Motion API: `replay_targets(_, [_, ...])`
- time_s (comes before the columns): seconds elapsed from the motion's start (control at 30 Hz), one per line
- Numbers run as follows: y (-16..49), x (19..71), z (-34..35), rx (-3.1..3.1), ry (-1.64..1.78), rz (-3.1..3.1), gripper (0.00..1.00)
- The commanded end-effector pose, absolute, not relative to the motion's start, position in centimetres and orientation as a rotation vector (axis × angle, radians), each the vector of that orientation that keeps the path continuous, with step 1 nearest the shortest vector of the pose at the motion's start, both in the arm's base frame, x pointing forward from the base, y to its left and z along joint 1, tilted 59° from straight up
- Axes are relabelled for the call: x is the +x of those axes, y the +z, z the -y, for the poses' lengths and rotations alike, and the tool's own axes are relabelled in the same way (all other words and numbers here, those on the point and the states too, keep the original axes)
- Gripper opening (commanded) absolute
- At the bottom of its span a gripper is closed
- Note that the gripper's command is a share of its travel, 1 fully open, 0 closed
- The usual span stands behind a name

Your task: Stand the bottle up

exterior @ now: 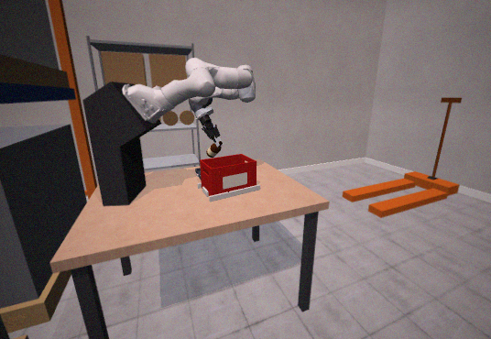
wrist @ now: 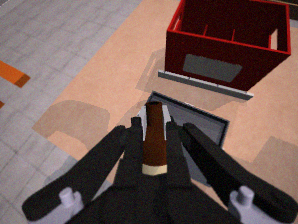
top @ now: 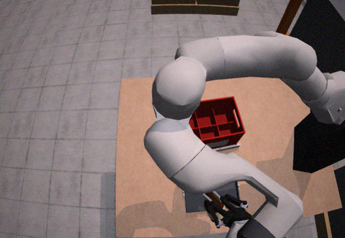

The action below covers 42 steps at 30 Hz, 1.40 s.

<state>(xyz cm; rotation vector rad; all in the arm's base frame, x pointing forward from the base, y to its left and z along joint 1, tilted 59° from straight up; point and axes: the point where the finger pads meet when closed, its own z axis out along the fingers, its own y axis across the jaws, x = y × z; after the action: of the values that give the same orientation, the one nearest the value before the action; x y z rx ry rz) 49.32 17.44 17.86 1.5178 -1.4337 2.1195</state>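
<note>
My gripper (wrist: 154, 113) (top: 222, 211) (exterior: 215, 139) is shut on a brown bottle (wrist: 155, 145) (top: 213, 197) (exterior: 212, 150) with a cream band. It holds the bottle tilted in the air, with the free end pointing down toward the dark grey tray (wrist: 207, 122) (top: 194, 204) on the table. The bottle does not touch the tray. The red crate (wrist: 175, 55) (top: 225, 138) (exterior: 229, 172) with inner dividers stands just beyond the tray. In the exterior view the tray is hidden behind the crate.
A light grey slab (wrist: 200, 84) (exterior: 234, 192) shows under the crate's front edge. The wooden table (top: 141, 124) (exterior: 183, 218) carries the robot's black base (exterior: 114, 145) at one end. A shelf rack (exterior: 142, 62) stands behind, and an orange pallet jack (exterior: 403, 191) on the floor.
</note>
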Motion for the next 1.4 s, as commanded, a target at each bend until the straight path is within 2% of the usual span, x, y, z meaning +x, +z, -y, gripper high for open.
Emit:
replay_targets(0.0, [18.19,49.21,-17.39,1.48,2.138,1.427,0.0])
replay_targets(1.37, [17.8,49.21,-17.49,1.314,2.189,1.38,0.0])
